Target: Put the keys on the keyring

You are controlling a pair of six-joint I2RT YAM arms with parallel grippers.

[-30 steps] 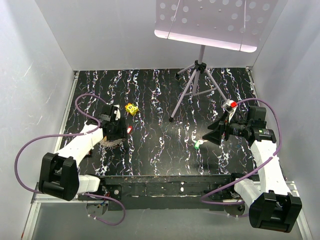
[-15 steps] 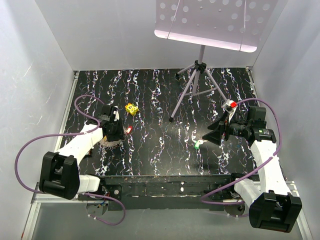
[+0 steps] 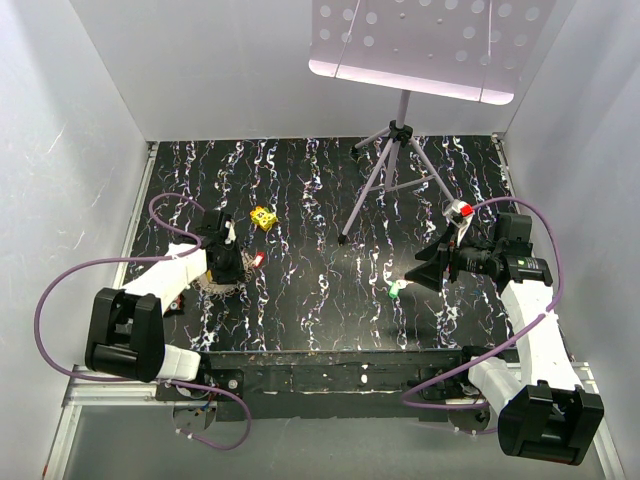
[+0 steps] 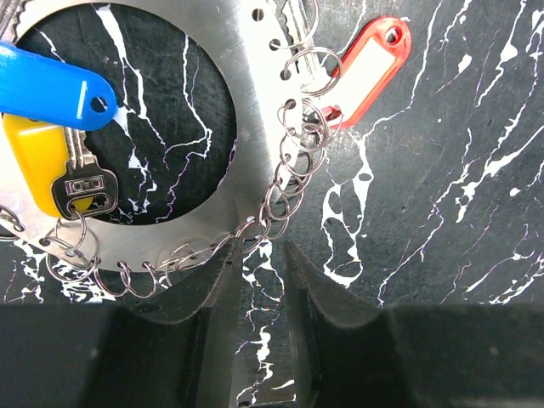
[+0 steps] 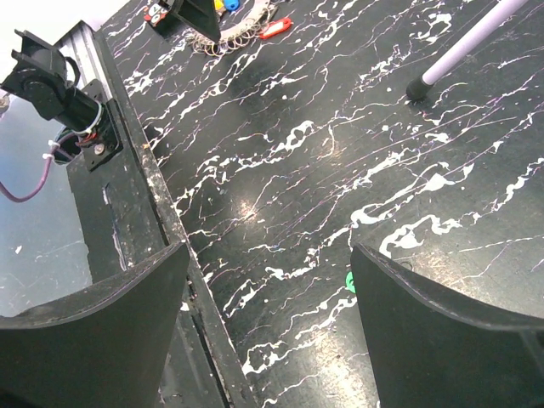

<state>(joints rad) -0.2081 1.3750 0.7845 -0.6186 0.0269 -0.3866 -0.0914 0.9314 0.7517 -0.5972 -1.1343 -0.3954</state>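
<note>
Beyond the left fingers (image 4: 223, 285) and off to their left lay a blue tag (image 4: 51, 85). A yellow tag (image 4: 30, 149) sat under it, nearer the fingers. A silvery key (image 4: 85, 183) rested with its head on the yellow tag, hooked to a little ring at the near left.

Straight ahead of the fingertips lay the keyring (image 4: 246, 110), a broad flat silvery hoop pierced along its rim, flat on the bench (image 4: 442, 170). A string of small wire rings (image 4: 293, 161) followed that rim, curving from the lower left, past the fingertips and up to the right. The nearest rings sat just beyond the tips (whether a tip touched one, I could not tell). Further ahead and to the right, a red tag (image 4: 365, 64) hung from one of those rings.

The left fingers stood a narrow gap apart. Only marbled bench showed through the gap, and nothing was gripped between them.

Across the bench, the right fingers (image 5: 110, 323) were spread wide and released, holding nothing, with bare bench between them. A green key (image 3: 393, 291) lay on the bench well below their tips, in the wrist view peeking out at the inner edge of the right-hand finger. It lay well apart from the keyring.
</note>
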